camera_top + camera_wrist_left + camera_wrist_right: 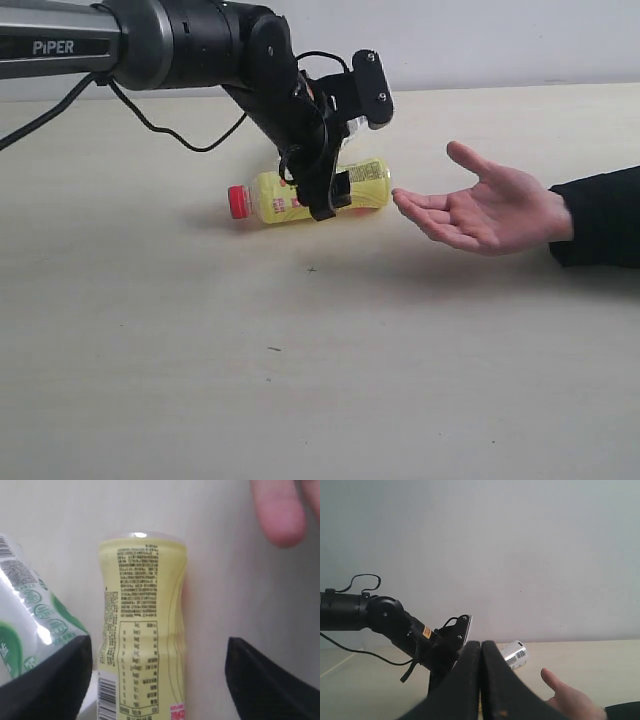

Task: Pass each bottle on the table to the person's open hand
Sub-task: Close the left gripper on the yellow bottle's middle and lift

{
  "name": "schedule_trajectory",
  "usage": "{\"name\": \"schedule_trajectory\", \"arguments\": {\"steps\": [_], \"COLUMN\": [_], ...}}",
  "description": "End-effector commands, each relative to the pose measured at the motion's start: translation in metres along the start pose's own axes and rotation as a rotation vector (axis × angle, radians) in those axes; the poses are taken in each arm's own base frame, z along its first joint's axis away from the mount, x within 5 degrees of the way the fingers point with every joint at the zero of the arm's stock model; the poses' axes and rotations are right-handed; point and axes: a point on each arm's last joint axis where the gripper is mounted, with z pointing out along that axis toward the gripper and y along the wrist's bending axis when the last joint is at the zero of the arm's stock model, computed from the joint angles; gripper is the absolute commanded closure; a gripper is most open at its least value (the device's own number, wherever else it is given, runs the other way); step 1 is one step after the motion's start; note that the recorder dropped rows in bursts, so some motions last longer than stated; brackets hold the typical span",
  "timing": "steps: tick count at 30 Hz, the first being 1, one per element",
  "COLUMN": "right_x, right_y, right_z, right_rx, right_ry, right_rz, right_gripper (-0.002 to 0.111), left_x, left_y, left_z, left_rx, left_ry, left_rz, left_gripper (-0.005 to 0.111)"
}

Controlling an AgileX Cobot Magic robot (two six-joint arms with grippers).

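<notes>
A yellow bottle (275,198) with a red cap (238,202) lies on its side on the table (300,380). My left gripper (335,185) hangs over its bottom half, open, with one finger on each side. In the left wrist view the yellow bottle (145,620) lies between the wide-apart jaws of the left gripper (159,642), with a gap to one finger. A clear bottle with a green-white label (30,615) lies right beside it. The person's open hand (480,210) waits palm up just past the bottle's base. My right gripper (481,647) is shut on nothing.
A fingertip of the hand (277,510) shows beyond the yellow bottle's base. In the right wrist view the left arm (395,622) stands ahead, with a clear bottle (514,655) lying behind it and the hand (570,700) low in front. A black cable (170,130) hangs from the left arm.
</notes>
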Motion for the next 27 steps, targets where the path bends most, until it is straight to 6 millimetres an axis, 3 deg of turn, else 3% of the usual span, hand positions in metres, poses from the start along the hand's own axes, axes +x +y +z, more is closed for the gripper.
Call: {"name": "schedule_trajectory", "arguments": {"steps": [1,13,18,27], "right_x": [0.001,0.001,0.001,0.001], "right_y": [0.000,0.000,0.000,0.000], "right_z": [0.000,0.000,0.000,0.000], "right_rx": [0.004,0.004,0.004,0.004], "right_ry": [-0.007,-0.007,-0.007,-0.007], "right_rz": [-0.013,-0.013,-0.013,-0.013], "right_gripper": [0.108,0.108,0.108,0.108], "left_x": [0.001,0.009,0.018,0.019], "left_y": [0.001,0.001,-0.006,-0.006], "left_z": [0.012,0.028,0.047,0.048], "left_rx": [-0.043,-0.052,-0.017,-0.016], "left_ry": [-0.006,0.011,0.055,0.060], "left_rz": [-0.016,-0.026,-0.019,-0.016], "left_gripper": [0.035,0.035,0.035,0.036]}}
